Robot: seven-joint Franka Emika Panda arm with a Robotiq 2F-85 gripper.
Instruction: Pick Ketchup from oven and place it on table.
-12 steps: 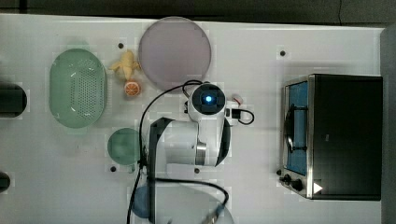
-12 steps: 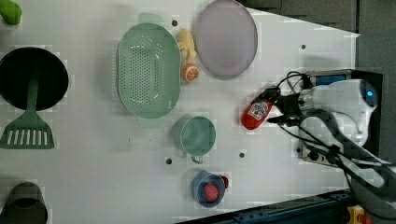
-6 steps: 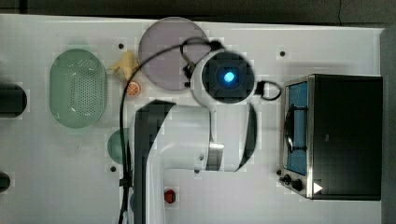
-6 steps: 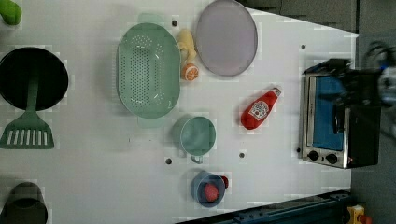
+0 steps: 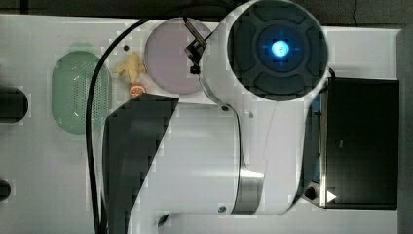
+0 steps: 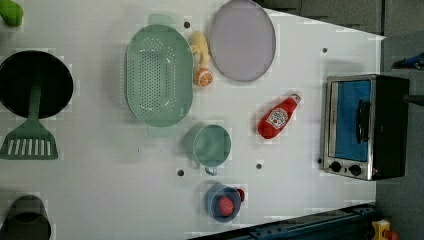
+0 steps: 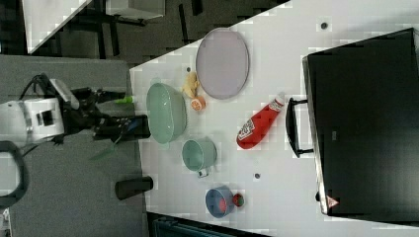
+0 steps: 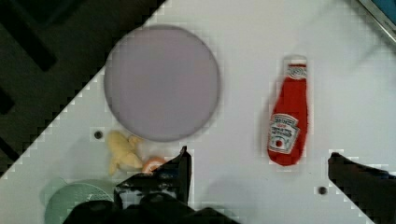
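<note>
Wrist view showing ketchup lying on table, outside oven; gripper hanging spread, empty. Placing looking done; nothing remaining but pulling arm clear.

Bare table around ketchup.

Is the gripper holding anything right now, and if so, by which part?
Nothing is held. The gripper is open, and the slim red plastic ketchup bottle lies free on the white table.
</note>
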